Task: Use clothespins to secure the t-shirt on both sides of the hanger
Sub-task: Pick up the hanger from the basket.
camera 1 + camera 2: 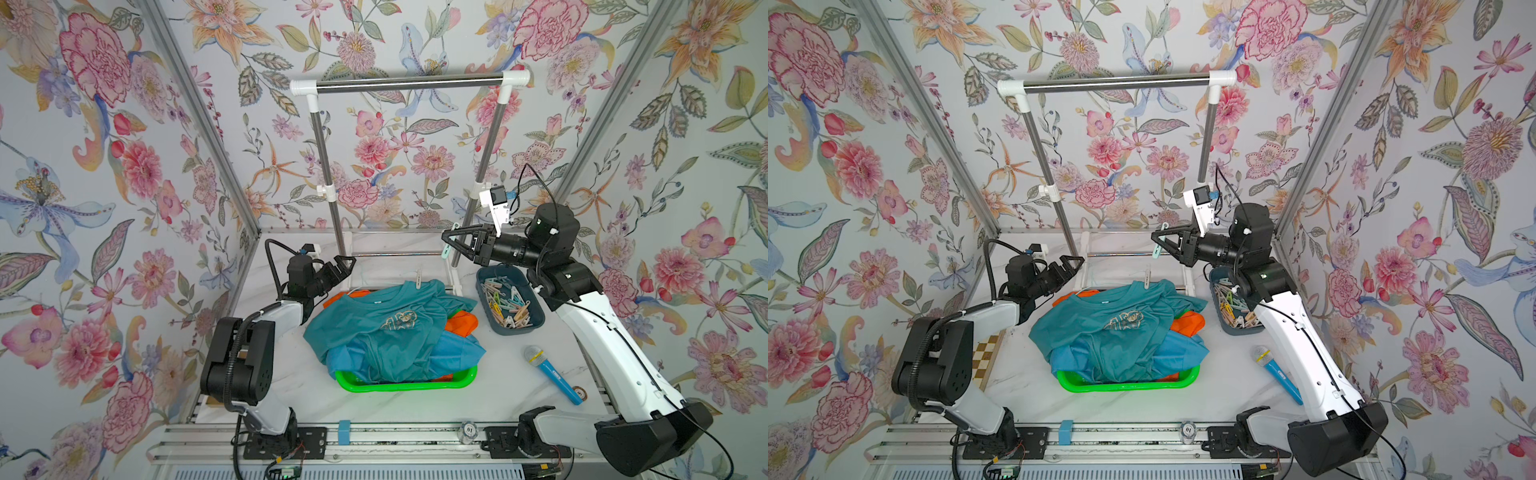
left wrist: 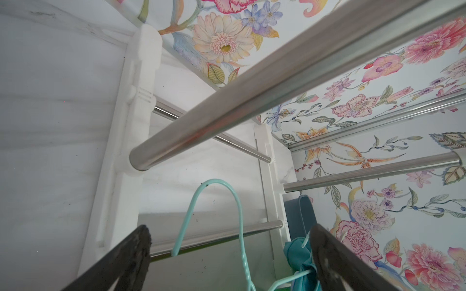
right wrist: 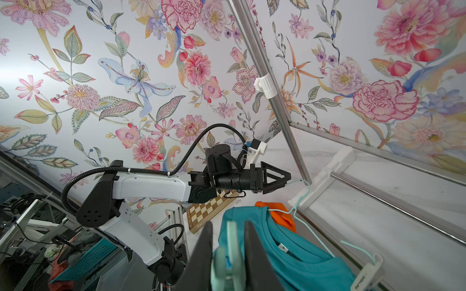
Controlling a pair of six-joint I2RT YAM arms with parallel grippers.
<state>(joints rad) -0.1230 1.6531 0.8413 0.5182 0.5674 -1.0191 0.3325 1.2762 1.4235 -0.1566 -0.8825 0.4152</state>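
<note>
- Your left gripper (image 1: 345, 261) hangs just past the far edge of the green basket (image 1: 399, 387), on the left arm's side. Its jaws are spread wide, and in the left wrist view the fingers (image 2: 137, 252) stand well apart.
- The mint hook of the hanger (image 2: 215, 180) rises between those spread fingers. You cannot tell whether either one touches it.
- Your right gripper (image 1: 448, 240) is up in the air beyond the basket's far corner on the right arm's side. It is pinching a mint clothespin (image 3: 230, 252) between its two pressed-in fingers.
- The teal t-shirt (image 1: 386, 328) lies crumpled on top of the pile in the basket. Its neck points toward the far edge, with the hanger threaded through it.
- A pale clothespin (image 1: 418, 277) is clipped on the shirt's shoulder at the basket's far edge.
- An orange garment (image 1: 461, 322) and a blue garment (image 1: 457, 351) show from under the shirt on the basket's right-arm side.
- The loose clothespins (image 1: 505, 303) are heaped in a dark blue bin (image 1: 521, 330) just beside the basket, on the right arm's side.
- The clothes rack (image 1: 409, 82) stands behind the basket.
- A toy microphone (image 1: 552, 374) lies on the table near the basket's near corner, on the right arm's side.
</note>
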